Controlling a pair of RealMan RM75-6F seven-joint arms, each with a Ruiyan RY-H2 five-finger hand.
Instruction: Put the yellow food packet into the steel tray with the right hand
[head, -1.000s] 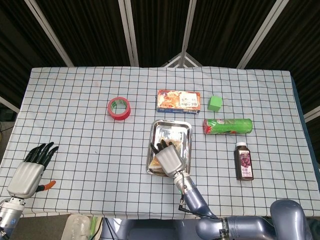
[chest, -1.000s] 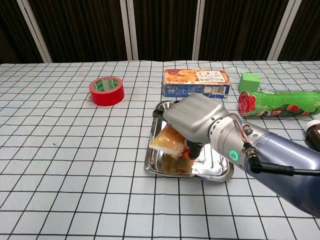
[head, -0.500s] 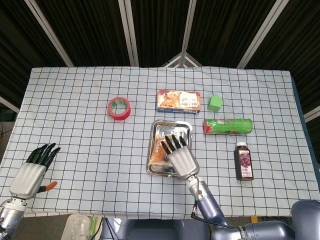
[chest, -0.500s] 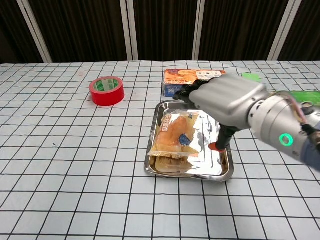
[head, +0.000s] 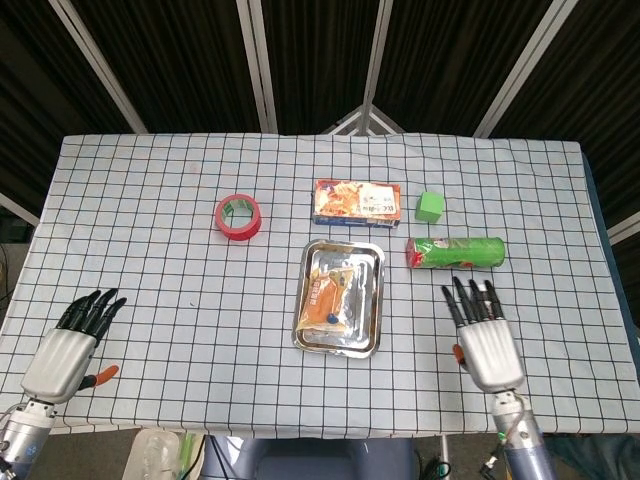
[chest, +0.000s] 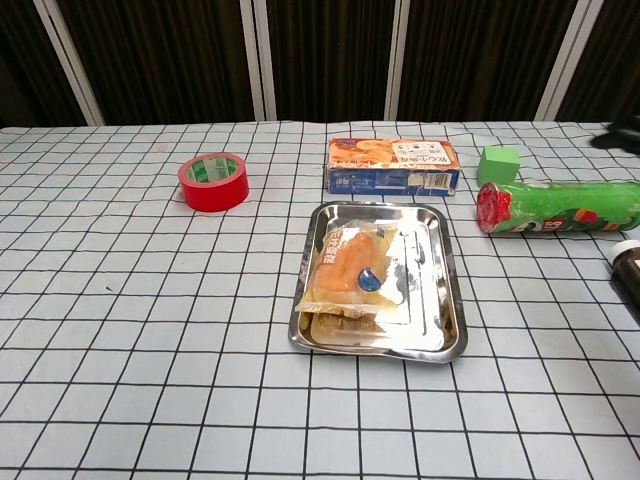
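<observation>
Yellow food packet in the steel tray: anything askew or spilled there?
Nothing spilled. The yellow food packet lies flat inside the rectangular steel tray, toward its left side, its near edge against the tray's front rim. Only the green cylindrical can and the dark bottle lie on their sides.

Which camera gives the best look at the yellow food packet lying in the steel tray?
The chest view. There the yellow food packet is close and large, its clear wrapper and blue spot plain, lying in the left part of the steel tray. The head view shows it from above, small, confirming it lies inside the tray, with little detail.
</observation>
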